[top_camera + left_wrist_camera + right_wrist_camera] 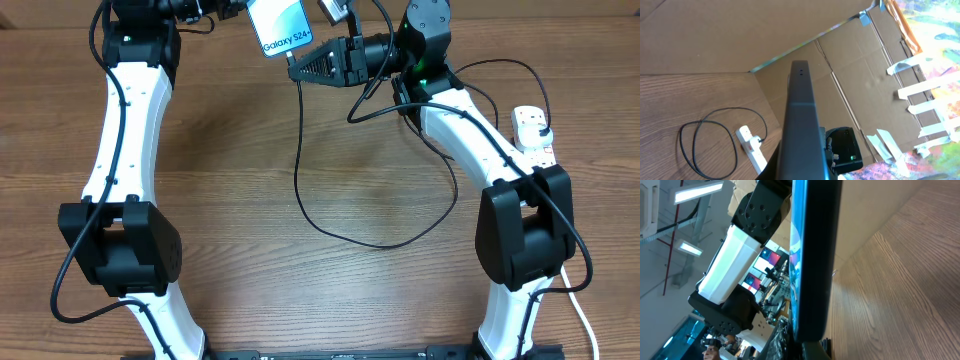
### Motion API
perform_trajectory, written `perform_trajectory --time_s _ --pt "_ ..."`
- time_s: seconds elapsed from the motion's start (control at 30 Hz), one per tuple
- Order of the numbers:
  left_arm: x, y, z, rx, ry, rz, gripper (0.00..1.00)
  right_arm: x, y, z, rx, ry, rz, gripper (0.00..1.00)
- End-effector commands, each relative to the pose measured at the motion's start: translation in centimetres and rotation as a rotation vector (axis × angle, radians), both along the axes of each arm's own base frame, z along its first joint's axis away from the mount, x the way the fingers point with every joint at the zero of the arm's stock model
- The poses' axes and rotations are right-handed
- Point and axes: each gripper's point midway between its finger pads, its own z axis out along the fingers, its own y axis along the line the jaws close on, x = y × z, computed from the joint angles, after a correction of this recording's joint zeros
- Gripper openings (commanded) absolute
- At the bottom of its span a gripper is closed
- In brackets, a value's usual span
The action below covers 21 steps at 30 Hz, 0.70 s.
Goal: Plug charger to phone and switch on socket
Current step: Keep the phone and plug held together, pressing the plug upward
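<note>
My left gripper (240,10) is shut on the phone (280,30) and holds it above the table's far edge, its light blue "Galaxy S24" screen facing up. The left wrist view shows the phone (800,115) edge-on. My right gripper (306,64) is shut at the phone's lower end, with the charger cable (300,170) hanging from its tip. In the right wrist view the fingers (815,350) touch the phone's end (812,255); the plug tip is hidden. The cable loops over the table to a plug in the socket (535,135) at the right, which also shows in the left wrist view (752,150).
Cardboard walls (850,75) stand behind the table. The right arm's wrist (845,150), with a green light, is left of the socket. The cable loop (710,140) lies on the wood in the middle right. The socket's white cord (585,320) runs off the front right.
</note>
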Motion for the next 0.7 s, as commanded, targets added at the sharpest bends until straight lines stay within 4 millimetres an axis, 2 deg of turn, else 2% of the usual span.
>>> perform_trajectory --time_s 0.0,0.67 --pt "-1.06 -0.41 1.45 -0.002 -0.03 -0.032 0.04 -0.66 -0.38 2.65 0.024 -0.067 -0.012 0.04" --pt "-1.49 -0.55 1.42 0.002 -0.038 -0.058 0.04 -0.66 -0.38 2.65 0.024 -0.067 -0.012 0.04"
